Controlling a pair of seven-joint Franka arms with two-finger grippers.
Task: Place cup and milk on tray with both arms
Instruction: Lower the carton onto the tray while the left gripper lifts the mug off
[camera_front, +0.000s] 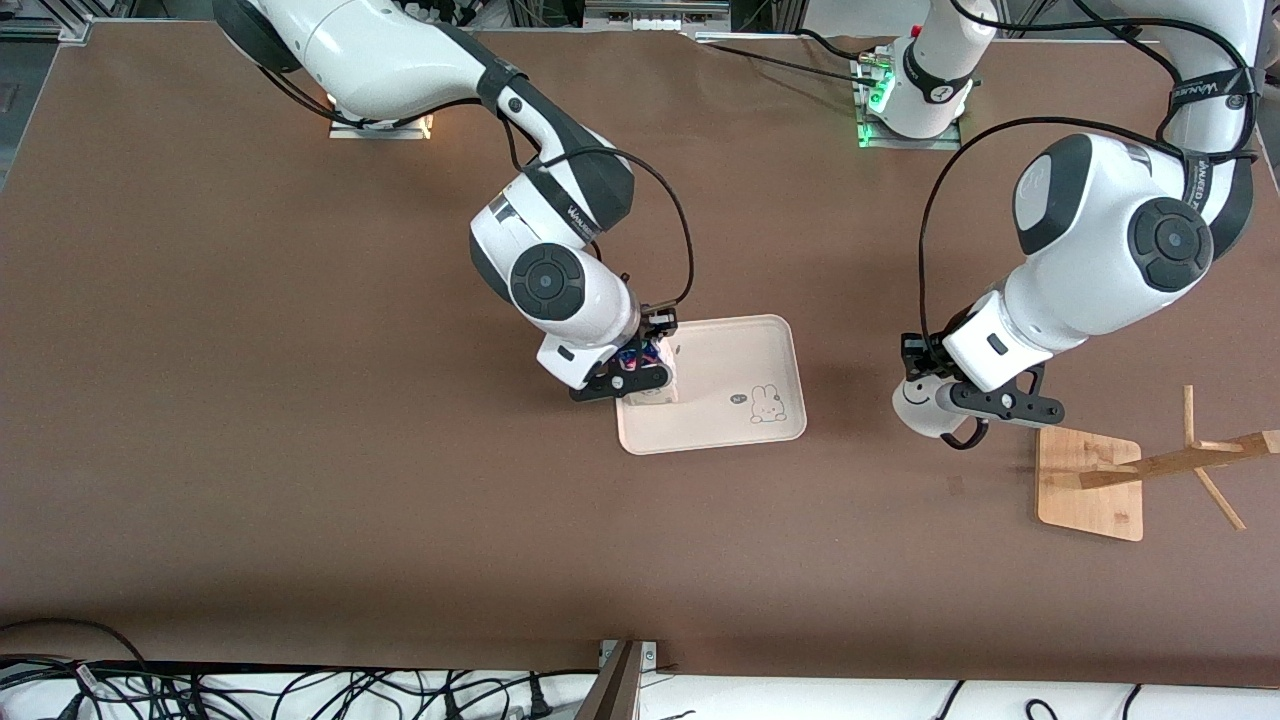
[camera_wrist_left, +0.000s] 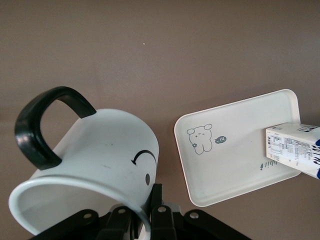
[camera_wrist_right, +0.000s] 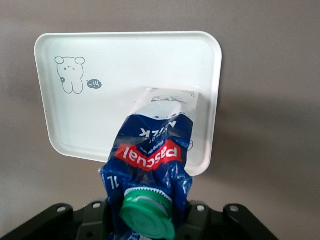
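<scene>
The tray (camera_front: 745, 350) is laid flat on the brown bench (camera_front: 300, 480). The milk (camera_front: 650, 365) is held tight by the right hand (camera_front: 628, 378) over the tray's end toward the right arm. The cup (camera_front: 920, 405) is gripped by the left hand (camera_front: 975, 405), tipped, over the bench between the tray and a wooden rack (camera_front: 1095, 480).

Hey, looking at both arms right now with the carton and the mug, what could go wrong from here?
The milk carton is gripped near its crumpled top by the right tool over the tray's edge toward the right arm's end; released there, it might land on the rim and tip. The left tool holds the mug by its rim, tilted, over bare table; it could slip or swing. Both arms heading for one small tray could crowd each other.
</scene>
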